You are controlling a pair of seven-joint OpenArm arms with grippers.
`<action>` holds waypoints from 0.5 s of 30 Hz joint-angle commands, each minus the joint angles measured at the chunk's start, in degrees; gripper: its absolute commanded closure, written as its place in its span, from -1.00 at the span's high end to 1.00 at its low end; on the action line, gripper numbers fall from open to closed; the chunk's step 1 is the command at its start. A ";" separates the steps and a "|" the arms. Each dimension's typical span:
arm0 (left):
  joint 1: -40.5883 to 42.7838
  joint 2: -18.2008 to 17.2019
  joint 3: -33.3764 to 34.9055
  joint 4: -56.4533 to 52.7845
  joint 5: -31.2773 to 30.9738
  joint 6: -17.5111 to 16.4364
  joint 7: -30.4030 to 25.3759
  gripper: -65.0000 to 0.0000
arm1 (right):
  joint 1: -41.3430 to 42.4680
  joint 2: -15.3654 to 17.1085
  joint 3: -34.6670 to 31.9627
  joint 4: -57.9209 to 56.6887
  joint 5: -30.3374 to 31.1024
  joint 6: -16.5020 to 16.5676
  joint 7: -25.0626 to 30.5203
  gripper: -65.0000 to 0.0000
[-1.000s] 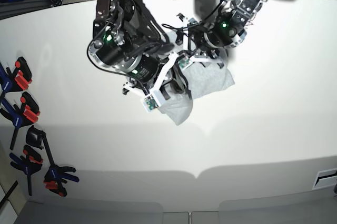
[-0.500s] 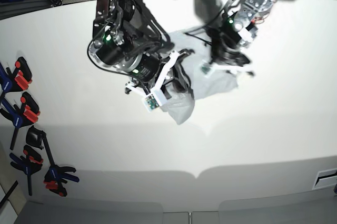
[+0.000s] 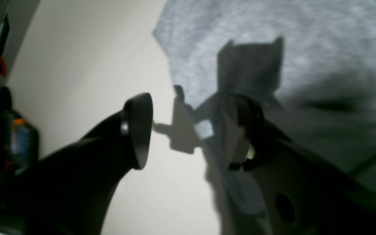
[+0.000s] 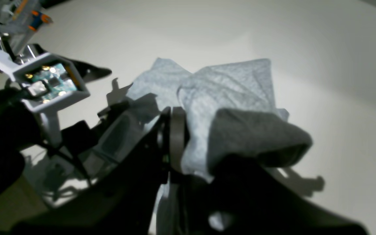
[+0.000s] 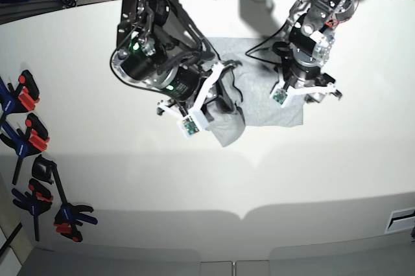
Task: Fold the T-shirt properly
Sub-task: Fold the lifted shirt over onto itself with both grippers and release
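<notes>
Right end effector [image 4: 178, 137] grips the T-shirt [image 4: 230, 88]; left end effector [image 3: 188, 130] gapes empty.

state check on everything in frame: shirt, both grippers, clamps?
T-shirt: partly folded, bunched, one fold lifted.
Right gripper: shut on the T-shirt, holding a fold off the table.
Left gripper: open, empty, over the shirt's edge.
Clamps: idle on the table edge, apart from the shirt.

I note both arms [image 5: 155, 56] are black, jointed, with green indicator lights. White brackets carry wrist camera boards [image 4: 46, 81]. Black cables [image 5: 259, 46] trail along the links. Jaws are matte black.
</notes>
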 commanded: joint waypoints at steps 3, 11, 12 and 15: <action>-0.81 -0.24 -0.26 1.07 9.27 0.85 3.41 -0.05 | 0.94 -1.64 -0.11 1.07 1.22 0.61 2.93 -1.00; -0.79 -0.37 -2.08 1.07 17.51 8.72 7.21 -0.05 | 0.90 -4.84 -0.46 0.98 0.98 0.55 4.17 -1.00; -0.76 -0.37 -2.60 1.07 17.57 8.98 7.19 -0.05 | 0.92 -4.84 -0.61 0.74 0.26 0.46 4.79 -1.00; -0.76 -0.37 -4.72 1.07 19.26 11.13 7.26 -0.05 | 0.92 -4.84 -1.62 -1.29 -2.54 0.39 7.15 -1.00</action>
